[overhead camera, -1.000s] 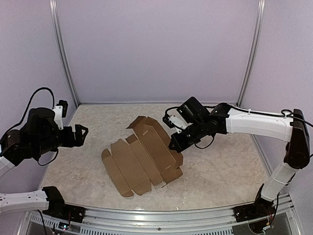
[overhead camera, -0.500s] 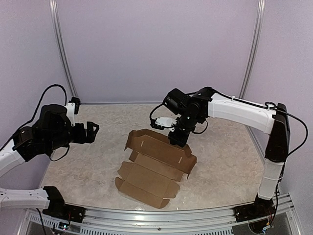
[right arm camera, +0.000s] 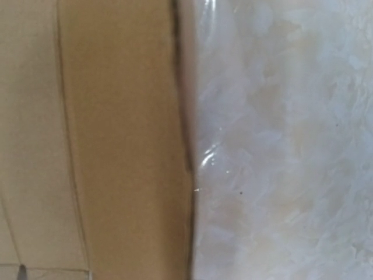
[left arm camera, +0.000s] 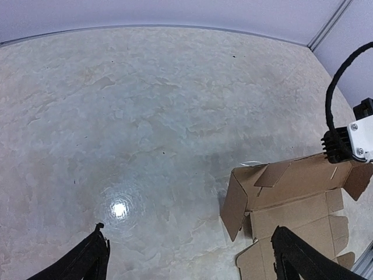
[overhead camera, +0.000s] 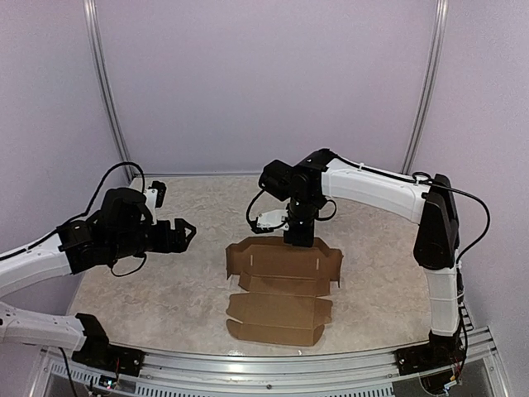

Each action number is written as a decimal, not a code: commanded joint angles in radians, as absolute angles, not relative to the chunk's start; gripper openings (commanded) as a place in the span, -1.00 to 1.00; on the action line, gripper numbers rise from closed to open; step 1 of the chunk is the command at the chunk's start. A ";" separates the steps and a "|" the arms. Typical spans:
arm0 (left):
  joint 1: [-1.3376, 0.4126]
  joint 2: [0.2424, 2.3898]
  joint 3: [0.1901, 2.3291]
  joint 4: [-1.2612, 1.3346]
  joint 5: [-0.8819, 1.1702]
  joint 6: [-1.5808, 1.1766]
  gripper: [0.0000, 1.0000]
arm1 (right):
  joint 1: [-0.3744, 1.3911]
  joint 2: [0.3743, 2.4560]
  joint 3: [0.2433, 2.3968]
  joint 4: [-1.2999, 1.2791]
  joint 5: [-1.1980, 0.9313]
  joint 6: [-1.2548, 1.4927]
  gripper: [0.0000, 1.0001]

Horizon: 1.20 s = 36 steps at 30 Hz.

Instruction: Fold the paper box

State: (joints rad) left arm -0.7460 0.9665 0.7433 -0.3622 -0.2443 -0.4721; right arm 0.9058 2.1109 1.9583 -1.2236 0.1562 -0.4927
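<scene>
Mostly flat paper box [overhead camera: 281, 289], brown die-cut sheet (far panel raised).

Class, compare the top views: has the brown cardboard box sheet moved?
Yes. The brown cardboard box sheet has turned from diagonal to parallel with the table's near metal rail, shifting rightwards.

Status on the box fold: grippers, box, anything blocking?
Left gripper open, clear of the paper box, on its left. Right gripper at the raised far wall, grip unclear. No obstruction seen.
</scene>
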 commanded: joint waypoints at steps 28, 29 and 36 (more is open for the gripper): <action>-0.763 1.194 0.706 -0.133 -0.102 -0.537 0.58 | 1.101 1.785 1.293 -0.414 0.584 -0.575 -1.00; -0.762 1.195 0.705 -0.131 -0.099 -0.537 0.57 | 1.111 1.781 1.277 -0.386 0.601 -0.584 -1.00; -0.751 1.210 0.688 -0.086 -0.066 -0.560 0.42 | 1.168 1.760 1.206 -0.269 0.668 -0.602 -1.00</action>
State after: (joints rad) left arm -0.7544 1.2053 0.7136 -0.1261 -0.1009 -0.5430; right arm 1.1355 1.7981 1.2335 -0.3786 0.6025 -0.5877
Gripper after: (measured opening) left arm 0.732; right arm 0.005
